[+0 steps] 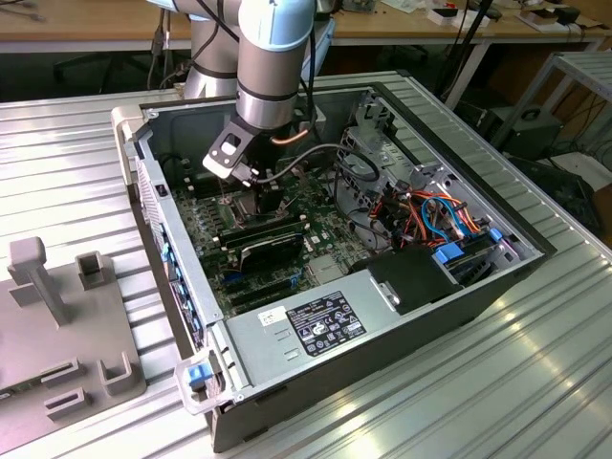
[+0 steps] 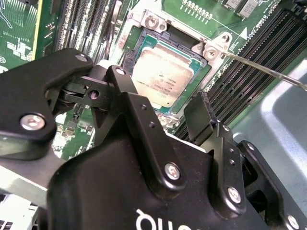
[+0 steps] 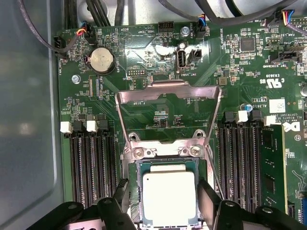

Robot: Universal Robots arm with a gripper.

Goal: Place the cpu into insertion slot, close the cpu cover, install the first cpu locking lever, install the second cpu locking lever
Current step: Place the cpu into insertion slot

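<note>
In the exterior view the arm [image 1: 273,57] reaches down into an open computer case [image 1: 430,287] lying on a ribbed metal table [image 1: 535,382], with the gripper [image 1: 256,201] low over the motherboard [image 1: 316,225] and a grey fixture [image 1: 57,325] well apart at the exterior view's left; the socket area under the wrist cannot be made out from here. The second wrist view looks past the gripper [image 2: 158,86] and shows the cpu [image 2: 165,67] lying flat in the insertion slot [image 2: 146,42], with a thin wire locking lever [image 2: 268,72] slanting out over the memory slots [image 2: 249,52]. The first wrist view adds the cpu cover [image 3: 163,87], raised on its hinge just beyond the socket, the board visible through its window, and a coin battery [image 3: 101,60] further off. There the cpu [image 3: 169,201] sits square in the insertion slot [image 3: 165,164], and the gripper [image 3: 163,187] is spread wide, one finger [image 3: 207,194] on each side of the socket, clear of the chip and gripping nothing.
</note>
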